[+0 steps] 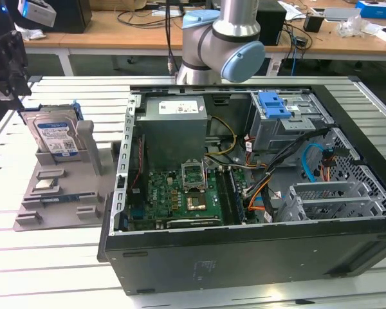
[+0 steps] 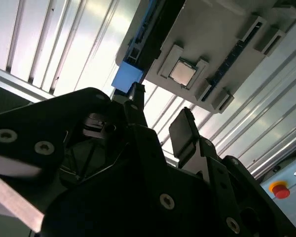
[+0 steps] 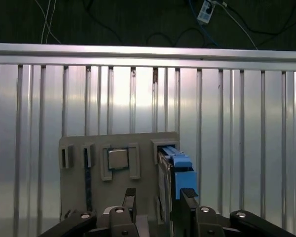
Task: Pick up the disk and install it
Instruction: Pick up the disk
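Exterior view: the disk (image 1: 55,134) stands upright in a grey holder (image 1: 32,219) near the bench (image 1: 51,267) edge at the exterior view's left. The tool (image 3: 158,193) hangs above it, spread and empty. Hazard: one finger (image 3: 188,196) looks aligned with the blue carrier (image 3: 180,165); contact could tip the disk.

The disk (image 1: 55,134) shows silvery metal under a glossy label, framed in blue plastic; the grey stand (image 1: 71,177) looks matt, perhaps plastic; the table (image 1: 45,264) is ribbed, brightly sheened metal.
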Robot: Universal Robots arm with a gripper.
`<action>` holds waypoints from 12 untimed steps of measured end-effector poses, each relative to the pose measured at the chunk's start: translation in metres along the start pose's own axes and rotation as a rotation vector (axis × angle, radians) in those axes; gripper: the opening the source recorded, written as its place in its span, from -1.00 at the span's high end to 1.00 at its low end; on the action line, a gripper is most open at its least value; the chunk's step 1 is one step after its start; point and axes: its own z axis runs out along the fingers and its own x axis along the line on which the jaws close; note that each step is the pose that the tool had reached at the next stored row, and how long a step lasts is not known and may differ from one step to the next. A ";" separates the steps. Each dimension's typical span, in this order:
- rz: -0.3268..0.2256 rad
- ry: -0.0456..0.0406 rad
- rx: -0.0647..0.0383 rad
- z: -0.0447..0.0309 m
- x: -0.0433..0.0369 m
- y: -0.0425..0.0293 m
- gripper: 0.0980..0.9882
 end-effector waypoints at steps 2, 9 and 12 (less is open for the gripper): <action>-0.010 0.0019 0.000 0.0063 -0.0052 -0.0046 0.14; -0.056 0.0085 -0.001 0.0283 -0.0199 -0.0098 0.14; -0.070 0.0099 -0.001 0.0340 -0.0246 -0.0109 0.14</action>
